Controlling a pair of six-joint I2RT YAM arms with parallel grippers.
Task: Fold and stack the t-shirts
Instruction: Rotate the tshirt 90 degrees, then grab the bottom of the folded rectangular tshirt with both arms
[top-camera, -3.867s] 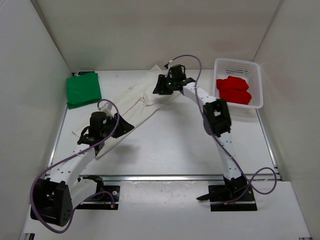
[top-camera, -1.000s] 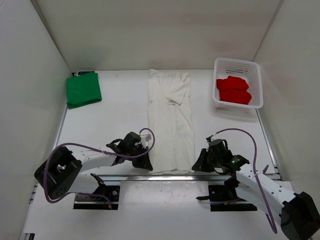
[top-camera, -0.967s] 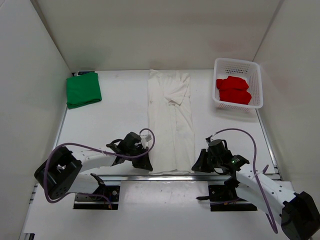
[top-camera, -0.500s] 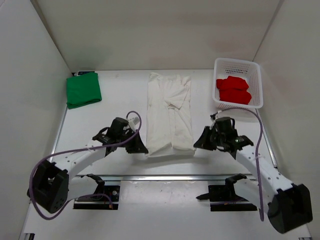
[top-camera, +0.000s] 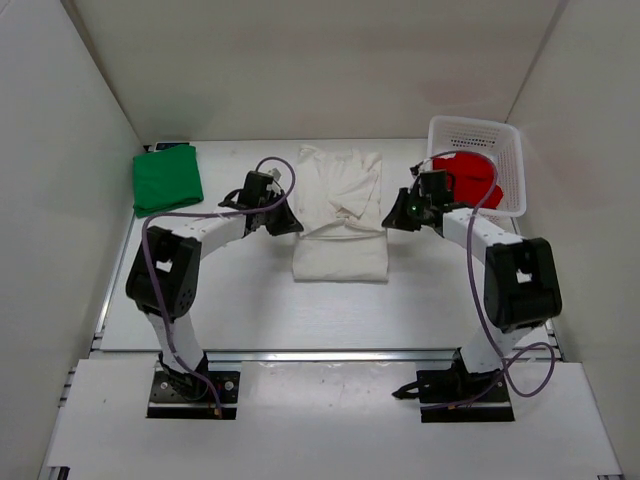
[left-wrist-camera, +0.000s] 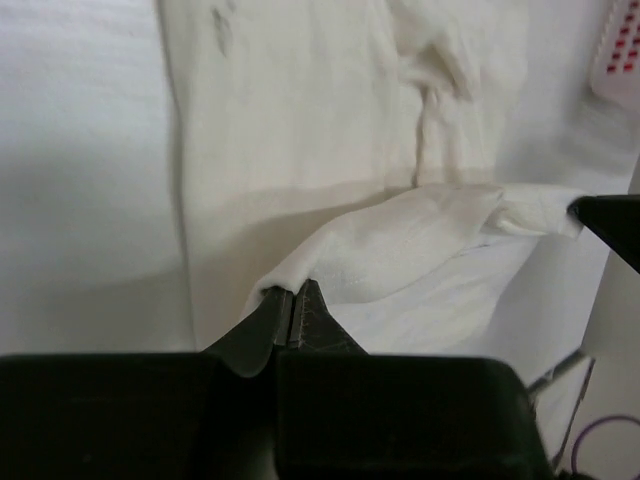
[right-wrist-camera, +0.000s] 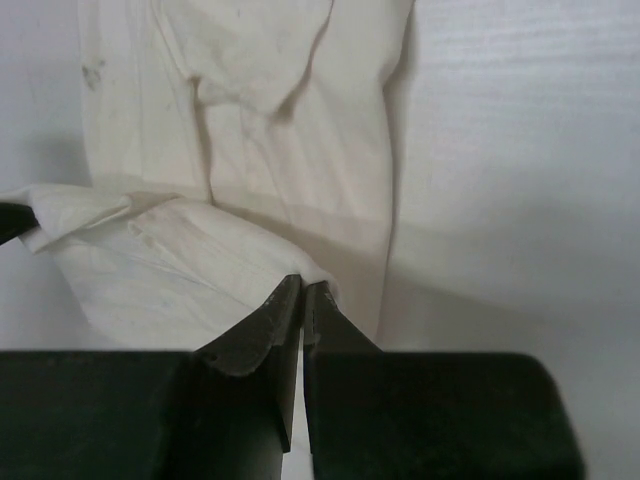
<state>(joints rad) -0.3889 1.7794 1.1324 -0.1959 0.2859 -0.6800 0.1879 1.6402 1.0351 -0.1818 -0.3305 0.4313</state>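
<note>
Folded-over edge of the off-white t-shirt (top-camera: 340, 250) in our closed left fingers (left-wrist-camera: 262, 335) and closed right fingers (right-wrist-camera: 262, 335).

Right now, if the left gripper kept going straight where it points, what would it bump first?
Probably the off-white cloth t-shirt: the left gripper is shut on its lifted edge, and that shirt's flat part lies straight ahead, though depth is unclear.

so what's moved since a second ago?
The left gripper and right gripper, each shut on a near-hem corner of the off-white cloth t-shirt, carried the hem away from the bases toward the collar, folding over roughly the near third of the long strip. The folded bright green t-shirt, the red t-shirt and its white plastic mesh basket stayed put.
</note>
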